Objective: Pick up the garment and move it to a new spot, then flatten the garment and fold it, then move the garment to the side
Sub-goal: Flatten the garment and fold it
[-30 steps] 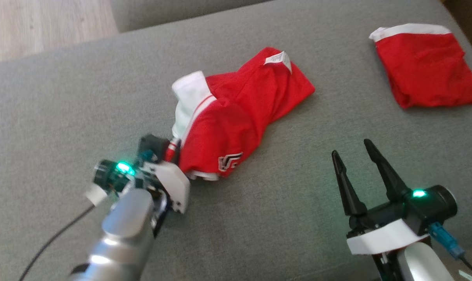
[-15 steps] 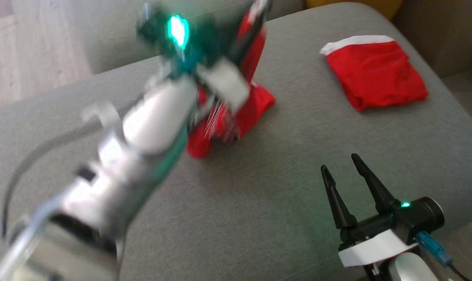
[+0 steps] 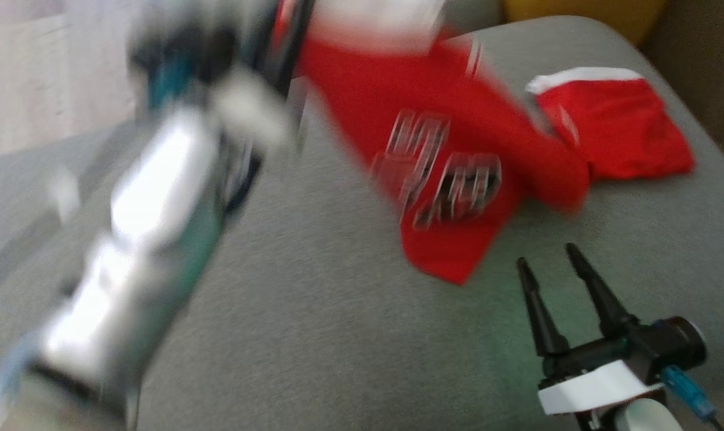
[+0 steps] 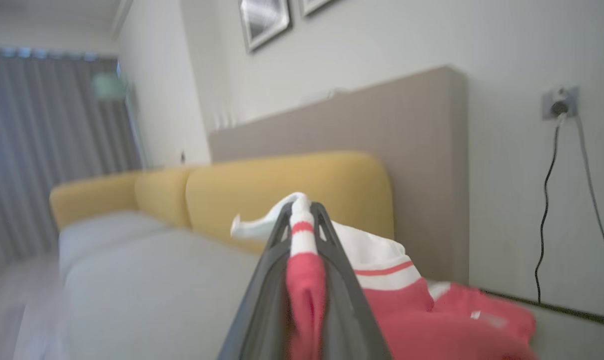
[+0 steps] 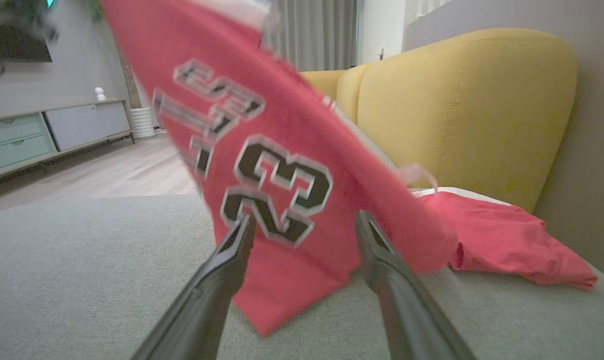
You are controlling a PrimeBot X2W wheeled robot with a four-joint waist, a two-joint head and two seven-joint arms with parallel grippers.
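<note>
The garment [image 3: 445,137] is a red jersey with white trim and black-and-white lettering. It hangs blurred and spread out above the grey sofa seat [image 3: 314,311]. My left gripper [image 3: 275,42], raised high and blurred, is shut on the white-and-red trimmed edge; the left wrist view shows the left gripper [image 4: 302,206] pinching that edge, with the garment [image 4: 416,320] trailing below. My right gripper [image 3: 546,256] stands open low at the right, just below the jersey's lowest corner. In the right wrist view the garment [image 5: 282,125] hangs just beyond the open right gripper [image 5: 305,219].
A second red garment [image 3: 625,137] lies folded at the seat's far right, also in the right wrist view [image 5: 501,235]. Yellow back cushions [image 5: 461,110] rise behind the seat. A wooden floor [image 5: 122,175] and a low cabinet [image 5: 42,135] lie beyond the sofa.
My left arm has lifted the jersey off the seat, and it has unfurled and swung right, toward the folded garment. The head camera has shifted. My right gripper stays open in place.
</note>
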